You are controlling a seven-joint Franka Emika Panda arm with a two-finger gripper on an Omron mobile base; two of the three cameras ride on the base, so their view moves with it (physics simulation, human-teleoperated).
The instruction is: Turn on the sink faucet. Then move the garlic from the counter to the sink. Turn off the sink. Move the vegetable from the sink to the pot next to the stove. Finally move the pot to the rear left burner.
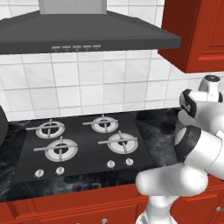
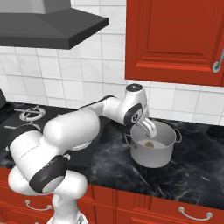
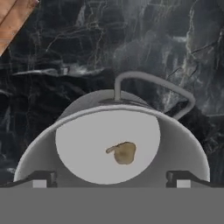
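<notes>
**Garlic in the pot, gripper wide above it**

One pot (image 2: 153, 149) here, grey metal, sitting on the black marble counter (image 2: 197, 170) to the right of the stove (image 1: 83, 144) — and inside it, one garlic (image 3: 124, 152), a small tan-brown bulb with a short stub poking off one side, lying on the pale flat bottom a little off centre. In the right base view it shows as a tiny tan speck on the pot floor. The pot has two loop handles; the hand view shows one arching up off the far rim.

The gripper (image 2: 148, 127) hangs just over the pot's rim, its two fingers spread wide with nothing between them — the dark tips stand at the pot's two sides in the hand view, clear of the bulb.

Over on the stove: four round burners, all bare, and four small silver knobs in a row along the front edge. One dark hood above, white tiles behind, red cabinets over and under the counter.
</notes>
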